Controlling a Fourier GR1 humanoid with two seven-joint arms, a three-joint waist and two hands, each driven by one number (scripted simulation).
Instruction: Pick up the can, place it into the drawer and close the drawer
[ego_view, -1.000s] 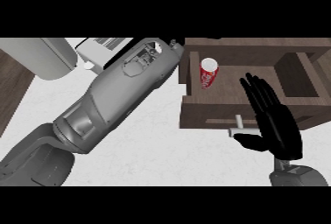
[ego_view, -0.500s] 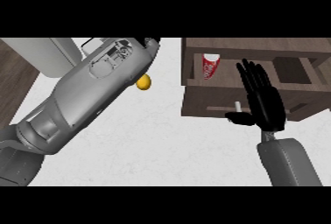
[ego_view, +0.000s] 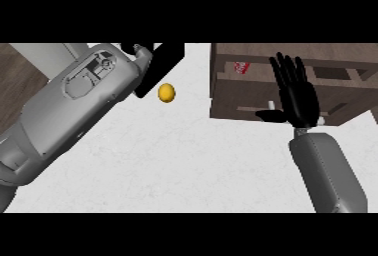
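The red can (ego_view: 241, 67) lies inside the brown wooden drawer (ego_view: 230, 95) at the upper right, with only its lower part showing under the cabinet's upper edge. My right hand (ego_view: 299, 97) is open, its fingers straight and pointing away, laid flat against the drawer front beside the small white handle (ego_view: 270, 105). My left hand (ego_view: 164, 62) shows as a black shape at the top centre, past its large grey forearm (ego_view: 81, 105); it holds nothing that I can see.
A small yellow fruit (ego_view: 167, 92) lies on the white counter (ego_view: 184, 160) between the left hand and the drawer. A pale appliance edge (ego_view: 52, 57) and dark wood floor show at the upper left.
The right hand has moved further onto the drawer front, and less of the can shows. The left forearm swung left, uncovering the yellow fruit.
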